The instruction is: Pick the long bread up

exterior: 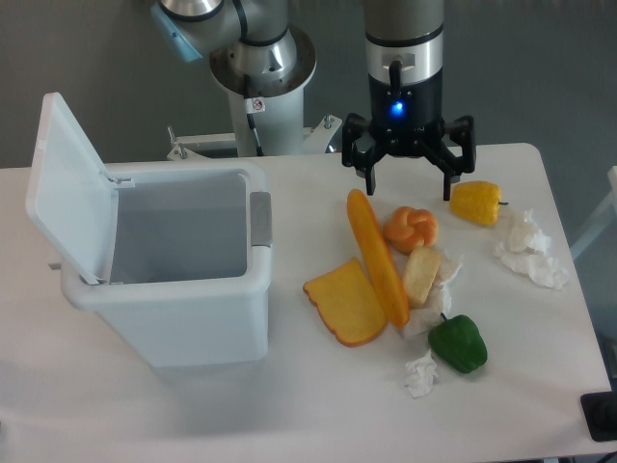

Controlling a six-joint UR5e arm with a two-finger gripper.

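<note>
The long bread (377, 257) is a slim orange baguette lying on the white table, running from upper left to lower right between the flat bread slice (345, 303) and the pale roll (420, 275). Its lower end rests against the slice. My gripper (409, 183) hangs above the table just behind the bread's far end, fingers spread wide and empty. The left fingertip (369, 181) is well above the bread's upper tip without touching it.
An open white bin (183, 275) with raised lid stands at the left. An orange round bun (411, 228), a yellow pepper (477, 203), a green pepper (459, 343) and crumpled paper (529, 251) lie to the right of the bread.
</note>
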